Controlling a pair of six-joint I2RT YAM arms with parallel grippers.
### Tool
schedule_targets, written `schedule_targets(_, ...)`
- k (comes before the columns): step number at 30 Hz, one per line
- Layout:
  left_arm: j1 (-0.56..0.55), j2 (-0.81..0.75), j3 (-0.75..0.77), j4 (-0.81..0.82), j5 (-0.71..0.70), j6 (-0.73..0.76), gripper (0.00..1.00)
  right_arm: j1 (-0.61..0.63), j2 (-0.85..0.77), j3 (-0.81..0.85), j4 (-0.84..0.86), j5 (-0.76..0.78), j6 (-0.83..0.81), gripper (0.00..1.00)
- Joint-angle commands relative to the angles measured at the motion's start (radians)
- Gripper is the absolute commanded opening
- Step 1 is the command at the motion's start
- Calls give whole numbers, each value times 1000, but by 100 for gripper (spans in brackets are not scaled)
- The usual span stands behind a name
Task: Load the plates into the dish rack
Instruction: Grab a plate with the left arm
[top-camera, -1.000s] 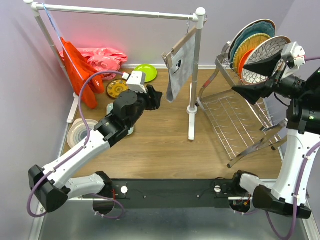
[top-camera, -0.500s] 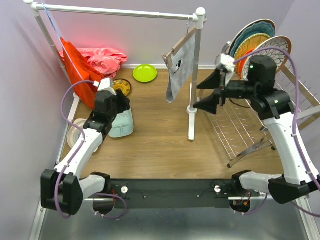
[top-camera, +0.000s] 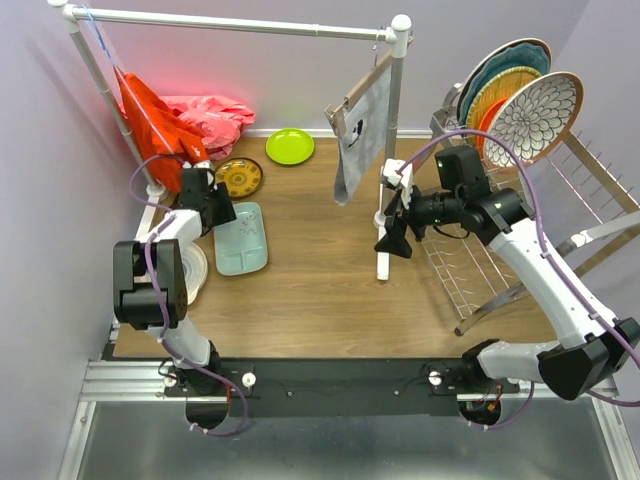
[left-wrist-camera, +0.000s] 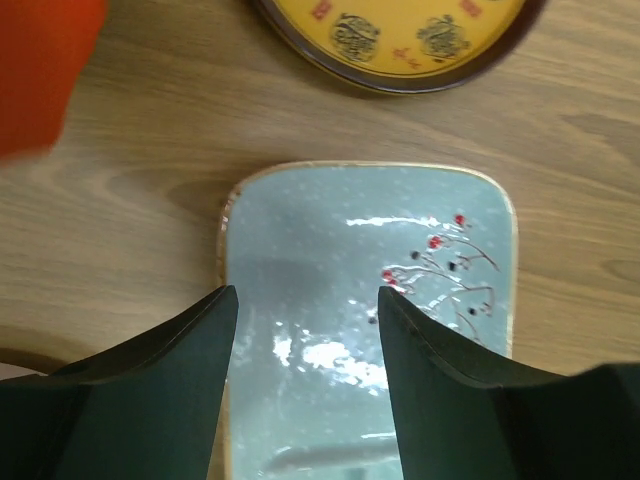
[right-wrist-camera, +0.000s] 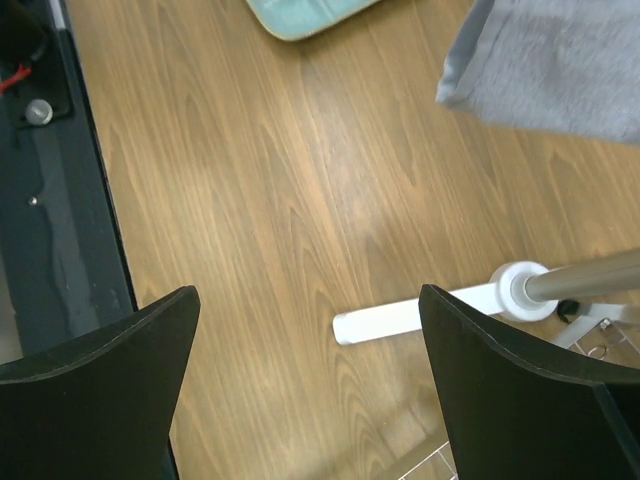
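A mint rectangular tray lies flat on the wooden table at the left. My left gripper hangs open just above its far left corner, nothing between its fingers; in the left wrist view the tray fills the gap below the gripper. Beyond it lie a yellow-brown patterned plate and a lime green plate. A white ringed plate is partly hidden under my left arm. The dish rack holds a floral plate, a teal one, a yellow one and an orange one upright. My right gripper is open and empty over the table.
A white pipe clothes rail stands mid-table with a grey cloth; its foot lies between my right fingers in the wrist view. Orange cloth and pink cloth sit at the back left by the wall.
My right gripper has left the floral plate in the rack and swung left and down to the rail foot. My left arm has folded back left, over the mint tray.
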Motion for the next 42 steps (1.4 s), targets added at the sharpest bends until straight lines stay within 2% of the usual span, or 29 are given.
schedule_targets(1,21,22,52,-58,8,68,67,7,-13,-48,-16,50,-49,99)
schedule_targets(15,71,86,11,-87,-37,68,66,7,21,-60,20,24,-43,100)
schedule_targets(30,120,146,-26,-77,233,83,34,7,16,-61,23,-3,-26,100)
schedule_targets(33,133,141,-43,-65,287,86,22,9,15,-66,23,-2,-24,100)
schedule_targets(34,134,141,-50,-60,302,86,13,7,15,-65,23,-3,-24,100)
schedule_targets(36,137,141,-55,-54,345,88,0,6,15,-66,23,-6,-23,100)
schedule_targets(42,137,59,-81,1,510,83,0,9,15,-71,21,-9,-14,100)
